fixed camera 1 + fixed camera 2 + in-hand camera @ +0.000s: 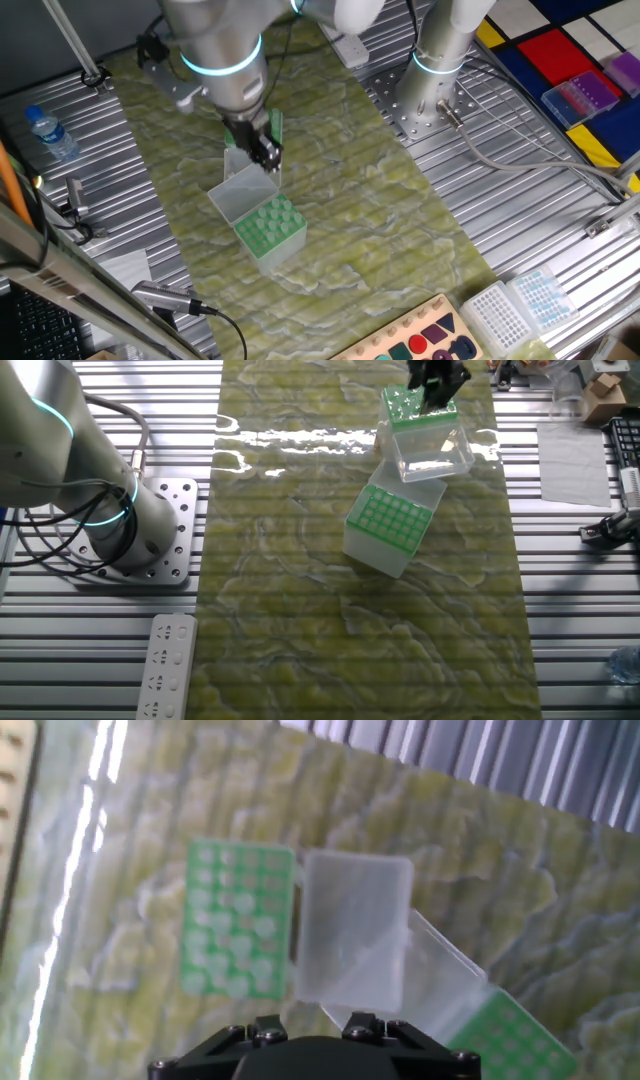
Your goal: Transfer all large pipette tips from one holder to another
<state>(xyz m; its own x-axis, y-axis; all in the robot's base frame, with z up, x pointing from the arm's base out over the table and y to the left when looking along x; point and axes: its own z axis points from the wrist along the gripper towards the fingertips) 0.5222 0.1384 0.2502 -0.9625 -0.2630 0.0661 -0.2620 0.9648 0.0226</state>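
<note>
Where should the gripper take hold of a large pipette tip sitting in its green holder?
Probably by its wide top end, coming straight down from above. The large pipette tips sit upright in the green holder, packed close together, so only their round tops show.

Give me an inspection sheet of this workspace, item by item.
Surface: green marbled mat over ribbed metal table.
Job's things: two green-topped tip holders, one near, one far, with open clear lids; individual tips too blurred to count.
Clutter: water bottle, white power strip, purple tip box, white racks.
Grippers: gripper above the far holder; jaw state unclear.
Cables: black cables by the arm base; grey cable.
Surroundings: coloured panels.
</note>
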